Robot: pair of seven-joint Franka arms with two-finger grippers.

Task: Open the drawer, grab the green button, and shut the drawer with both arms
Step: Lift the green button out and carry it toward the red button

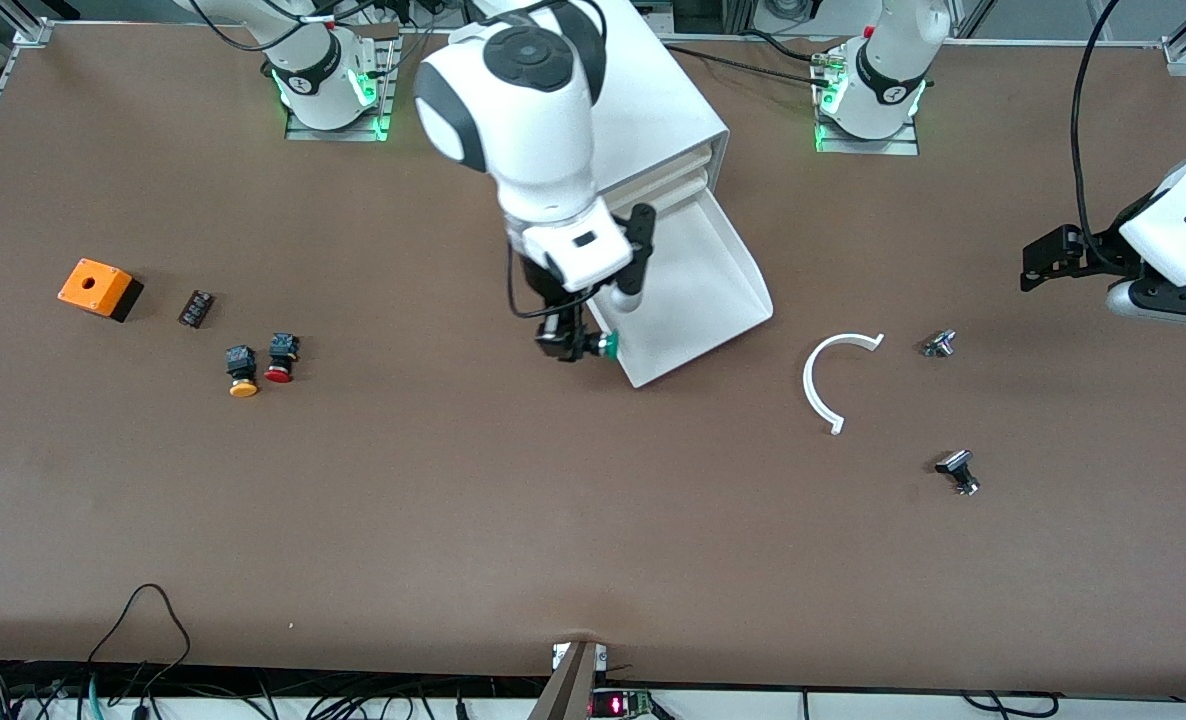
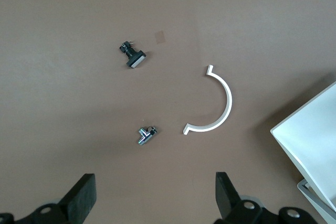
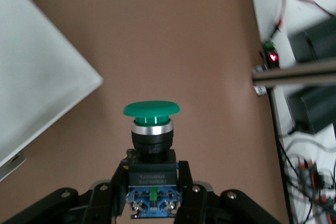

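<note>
The drawer, the cabinet's lowest, stands pulled out as a wide white tray; its corner shows in the right wrist view and the left wrist view. My right gripper is shut on the black body of the green-capped button, held sideways over the table beside the drawer's front corner. In the right wrist view the button sits between the right gripper's fingers. My left gripper is open and empty over the table at the left arm's end; its fingers stand wide apart.
A white arc piece and two small metal parts lie toward the left arm's end. A red button, a yellow button, a small black block and an orange box lie toward the right arm's end.
</note>
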